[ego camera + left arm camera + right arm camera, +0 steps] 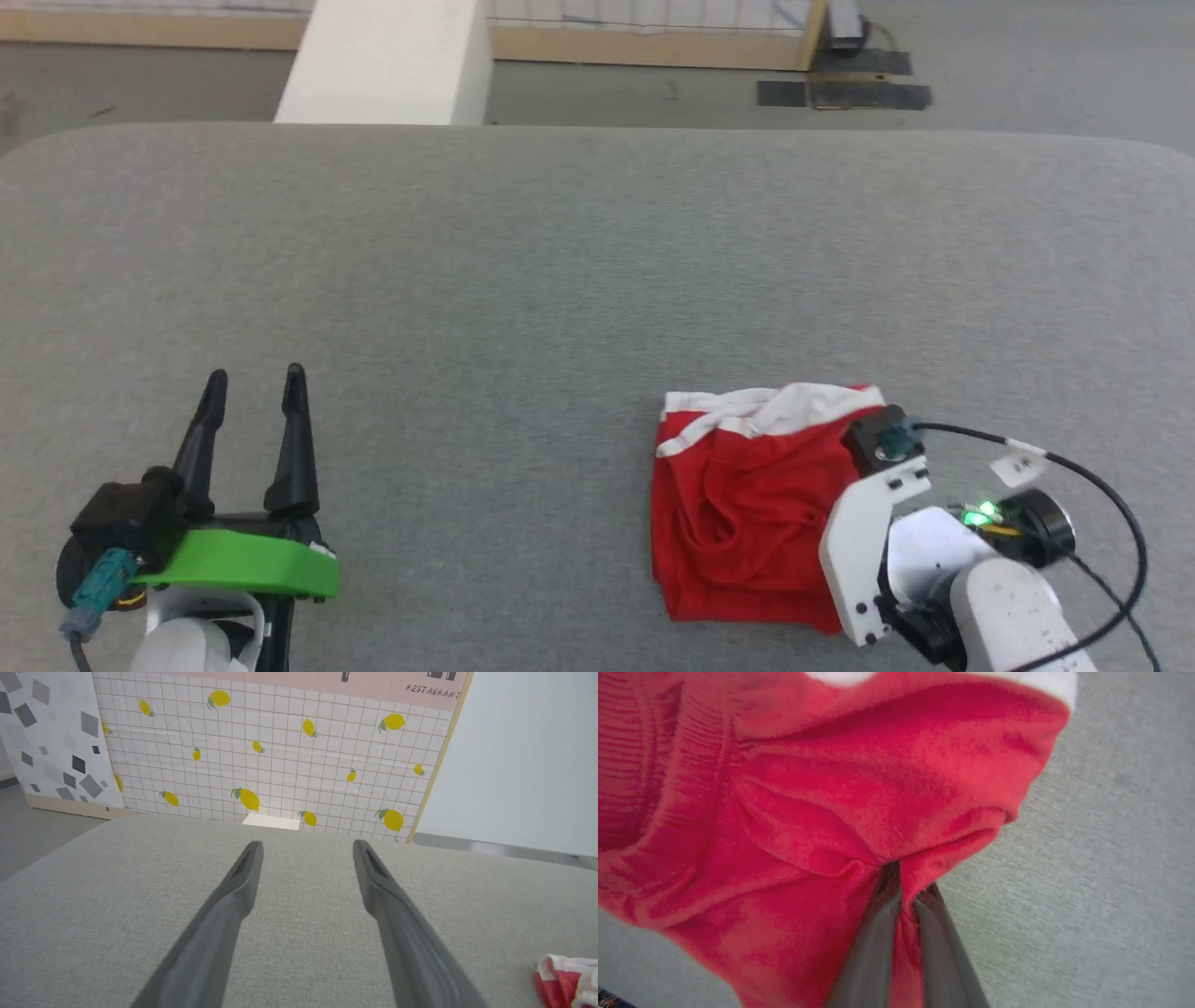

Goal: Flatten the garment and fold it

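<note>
Right wrist view: fingers (874,942) pinching the garment (840,788).

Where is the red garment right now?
In the head view the garment lies bunched at the lower right of the grey table, its right edge pinched by the right gripper.

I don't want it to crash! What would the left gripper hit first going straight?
Probably nothing near: the left gripper points over bare table, clear of the garment. Far beyond stands the lemon wall, though depth is unclear.
</note>
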### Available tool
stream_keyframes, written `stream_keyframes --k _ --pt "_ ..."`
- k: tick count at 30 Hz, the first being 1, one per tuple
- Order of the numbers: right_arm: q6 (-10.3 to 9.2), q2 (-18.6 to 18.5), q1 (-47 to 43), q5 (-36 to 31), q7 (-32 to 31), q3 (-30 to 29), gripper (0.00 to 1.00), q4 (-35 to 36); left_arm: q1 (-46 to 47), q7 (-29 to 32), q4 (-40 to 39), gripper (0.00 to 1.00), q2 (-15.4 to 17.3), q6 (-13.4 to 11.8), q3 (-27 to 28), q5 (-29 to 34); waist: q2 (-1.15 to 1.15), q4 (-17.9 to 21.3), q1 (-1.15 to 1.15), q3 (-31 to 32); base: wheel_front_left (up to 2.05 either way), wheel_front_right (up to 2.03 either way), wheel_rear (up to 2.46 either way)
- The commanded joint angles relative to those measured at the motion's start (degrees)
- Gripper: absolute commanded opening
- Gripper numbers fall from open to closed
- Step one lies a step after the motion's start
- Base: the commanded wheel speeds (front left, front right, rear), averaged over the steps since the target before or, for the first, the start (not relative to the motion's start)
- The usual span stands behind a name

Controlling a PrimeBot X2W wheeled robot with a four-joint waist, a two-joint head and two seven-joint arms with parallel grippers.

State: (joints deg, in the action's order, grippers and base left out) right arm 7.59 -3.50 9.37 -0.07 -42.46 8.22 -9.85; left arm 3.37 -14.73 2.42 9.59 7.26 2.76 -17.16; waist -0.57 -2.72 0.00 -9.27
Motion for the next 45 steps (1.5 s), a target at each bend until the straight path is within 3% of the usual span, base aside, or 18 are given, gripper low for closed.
stream_keyframes --k 1,11,18,28,40,41,42,43,45 --pt "-0.1 -1.56 1.27 -0.31 -0.74 1.17 0.0 0.16 -0.53 -0.27 -0.44 1.0 0.35 0.23 0.25 -0.41 0.57 4.25 0.0 -1.03 0.0 0.0 0.0" --pt "-0.1 -11.95 10.84 5.37 -3.83 11.74 0.0 1.17 -0.22 -0.27 -2.61 1.0 0.52 0.22 0.72 -0.18 0.57 20.18 0.0 -5.5 0.0 0.0 0.0" --pt "-0.1 -17.97 17.93 5.97 -2.34 14.22 0.0 -1.03 1.98 -0.27 -4.73 1.0 3.25 0.18 1.83 -0.05 0.57 25.9 0.0 -10.12 0.0 0.0 0.0" --pt "-0.1 -21.63 22.31 1.56 1.8 6.23 0.0 -5.22 3.48 1.74 -8.63 1.0 7.7 -0.12 4.71 -0.54 0.57 24.96 0.0 -18.59 0.0 0.0 0.0" --pt "-0.1 -17.34 22.67 -8.84 4.13 -13.54 0.0 -8.36 4.06 2.37 -9.46 1.0 9.85 -0.02 4.87 -2.43 0.57 20.06 0.0 -22.43 0.0 0.0 0.0" --pt "-0.1 -16.77 22.47 -9.76 3.63 -15.35 0.13 -8.35 4.08 2.31 -9.34 1.0 9.88 -0.02 4.83 -2.46 0.57 19.82 0.0 -22.27 0.0 0.0 0.0" --pt "-0.1 -16.0 22.13 -10.85 3.03 -17.18 0.84 -8.24 4.07 2.24 -9.15 1.0 9.86 -0.04 4.78 -2.51 0.57 19.57 0.0 -21.97 0.0 0.0 0.0" --pt "-0.1 -15.23 21.94 -11.65 2.72 -18.71 1.0 -8.03 4.04 2.18 -8.92 1.0 9.8 -0.05 4.72 -2.58 0.57 19.42 0.0 -21.6 0.0 0.0 0.0" --pt "-0.1 -13.68 21.36 -13.15 1.52 -20.95 1.0 -7.62 3.85 2.06 -8.31 1.0 9.69 -0.08 4.48 -2.57 0.57 19.2 0.0 -20.61 0.0 0.0 0.0"
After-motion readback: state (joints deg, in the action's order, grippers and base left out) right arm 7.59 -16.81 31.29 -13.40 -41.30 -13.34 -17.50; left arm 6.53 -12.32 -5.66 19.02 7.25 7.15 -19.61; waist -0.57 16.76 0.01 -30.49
